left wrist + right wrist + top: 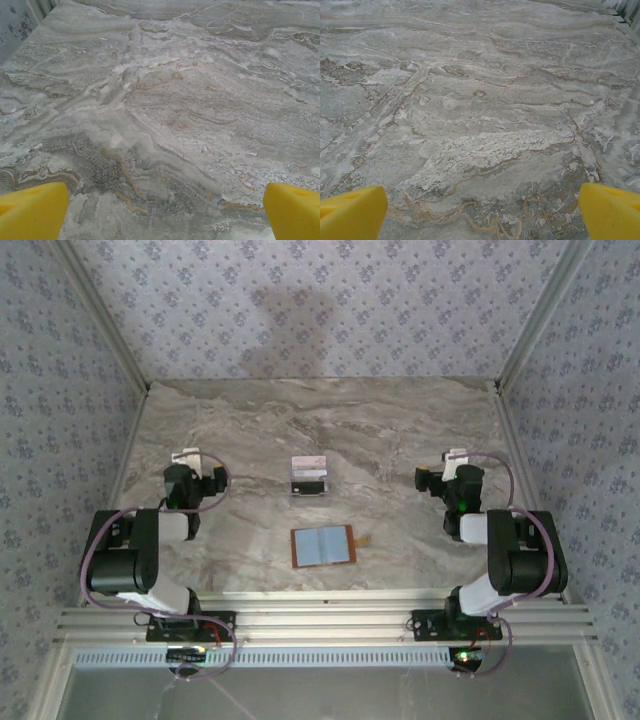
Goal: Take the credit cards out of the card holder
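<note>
The card holder (322, 546) lies opened flat on the marble table near its front edge, between the two arms. It has an orange-brown border, a grey-blue inside and a small snap tab (366, 540) sticking out to the right. I cannot make out the credit cards inside it from above. My left gripper (190, 458) rests at the left, well apart from the card holder, and is open (165, 212) over bare marble. My right gripper (455, 456) rests at the right, also open (482, 212), with nothing between its yellow fingertips (352, 212).
A small clear slotted rack (309, 476) stands behind the card holder at mid-table, with something whitish-pink and dark in it. Patterned walls and metal rails (120, 350) close in the left, right and back of the table (400, 430).
</note>
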